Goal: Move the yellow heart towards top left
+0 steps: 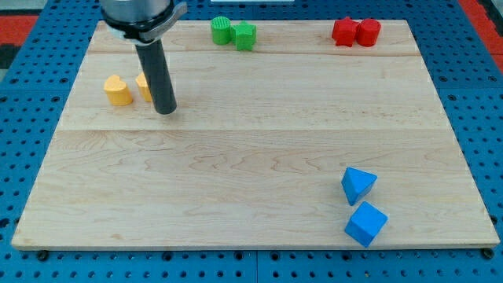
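Note:
A yellow heart (117, 90) lies on the wooden board (251, 149) at the view's left, in the upper part. A second yellow block (144, 86) sits just to its right, half hidden behind the rod, so its shape cannot be made out. My tip (166, 111) rests on the board just right of and slightly below that second yellow block, about 60 px right of the heart.
Two green blocks (222, 31) (245, 35) sit side by side at the view's top centre. Two red blocks (344, 31) (367, 31) sit at the top right. A blue triangular block (358, 185) and a blue cube (366, 223) lie at the bottom right.

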Action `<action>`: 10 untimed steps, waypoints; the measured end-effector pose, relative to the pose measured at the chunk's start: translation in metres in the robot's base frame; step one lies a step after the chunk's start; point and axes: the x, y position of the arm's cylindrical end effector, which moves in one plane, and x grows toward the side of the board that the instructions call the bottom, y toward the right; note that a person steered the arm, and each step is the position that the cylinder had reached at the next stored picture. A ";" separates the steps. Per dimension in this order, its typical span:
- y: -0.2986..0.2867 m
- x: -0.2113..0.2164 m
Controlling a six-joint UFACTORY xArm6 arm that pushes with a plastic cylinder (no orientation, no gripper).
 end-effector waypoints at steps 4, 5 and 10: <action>-0.095 -0.020; -0.086 -0.013; -0.036 -0.063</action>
